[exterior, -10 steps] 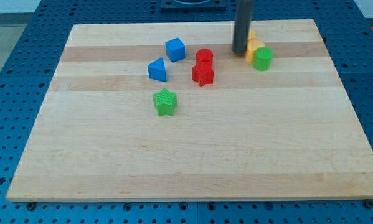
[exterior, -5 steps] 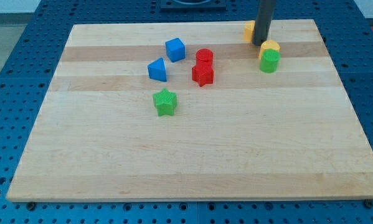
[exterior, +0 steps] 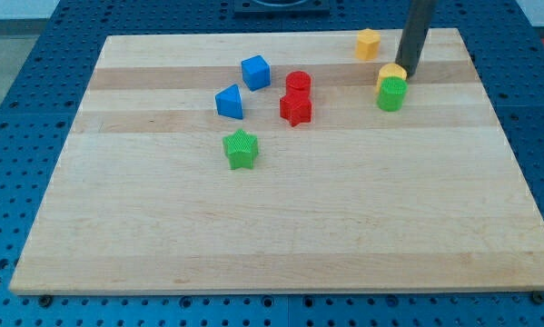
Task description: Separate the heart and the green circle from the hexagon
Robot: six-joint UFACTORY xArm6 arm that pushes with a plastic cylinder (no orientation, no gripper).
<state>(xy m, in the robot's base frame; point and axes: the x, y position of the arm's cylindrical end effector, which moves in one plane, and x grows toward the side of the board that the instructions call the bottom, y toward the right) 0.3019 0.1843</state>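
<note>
Rightward moved my tip (exterior: 407,73), beside one yellow heart (exterior: 391,72), one green circle (exterior: 391,93); gripper plainly seen

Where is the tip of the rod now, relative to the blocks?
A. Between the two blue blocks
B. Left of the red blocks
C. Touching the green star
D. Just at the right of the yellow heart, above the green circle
D: my tip sits at the view's right edge of the yellow heart, just above the green circle, while the yellow hexagon lies apart toward the view's top left.
</note>
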